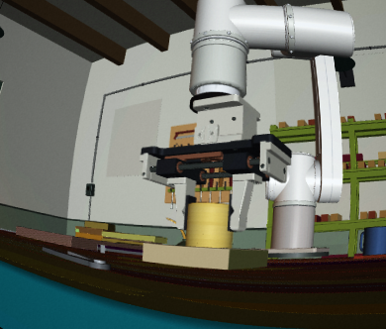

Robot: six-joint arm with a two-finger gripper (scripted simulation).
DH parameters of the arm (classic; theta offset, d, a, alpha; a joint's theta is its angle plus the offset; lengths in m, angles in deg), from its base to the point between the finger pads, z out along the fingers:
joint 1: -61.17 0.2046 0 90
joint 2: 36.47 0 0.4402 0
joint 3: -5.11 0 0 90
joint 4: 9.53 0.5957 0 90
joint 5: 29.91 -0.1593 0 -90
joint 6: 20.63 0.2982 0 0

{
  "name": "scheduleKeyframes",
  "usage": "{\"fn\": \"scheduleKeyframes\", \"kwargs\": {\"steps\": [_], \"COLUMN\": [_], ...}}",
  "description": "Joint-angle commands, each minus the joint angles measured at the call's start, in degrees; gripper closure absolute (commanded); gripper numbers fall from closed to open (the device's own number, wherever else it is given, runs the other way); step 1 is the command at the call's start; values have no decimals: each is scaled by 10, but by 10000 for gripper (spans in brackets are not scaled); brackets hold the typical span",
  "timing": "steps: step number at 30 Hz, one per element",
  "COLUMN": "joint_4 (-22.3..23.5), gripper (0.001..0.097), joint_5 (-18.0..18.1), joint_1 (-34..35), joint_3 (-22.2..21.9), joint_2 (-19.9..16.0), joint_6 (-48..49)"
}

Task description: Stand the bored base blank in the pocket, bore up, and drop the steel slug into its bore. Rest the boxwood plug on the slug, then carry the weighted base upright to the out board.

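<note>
The yellow cylindrical base blank [209,225] stands upright on a pale wooden board [204,256] near the middle of the bench. I hold the base blank between the fingers of my gripper [211,218], which comes straight down over it from above. The top of the base is seen edge-on from the side, so its bore, the steel slug and the boxwood plug are out of sight.
Behind the work stand the arm's white pedestal [296,218] and green shelving [370,173] with small blocks. A blue mug [374,240] sits at the right. Flat boards and strips [113,235] lie stacked to the left, with a grey tool [75,257] nearer the bench's front edge.
</note>
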State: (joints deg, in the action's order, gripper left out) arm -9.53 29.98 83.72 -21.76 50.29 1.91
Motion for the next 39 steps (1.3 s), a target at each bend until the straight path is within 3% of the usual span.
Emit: {"fn": "scheduleKeyframes", "kwargs": {"steps": [1,29,39], "joint_4": [-1,-1,0], "gripper": [783,223,223], "joint_5": [0,0,0], "joint_1": [0,0,0], "joint_3": [1,1,1], "joint_2": [1,1,0], "joint_6": [0,0,0]}}
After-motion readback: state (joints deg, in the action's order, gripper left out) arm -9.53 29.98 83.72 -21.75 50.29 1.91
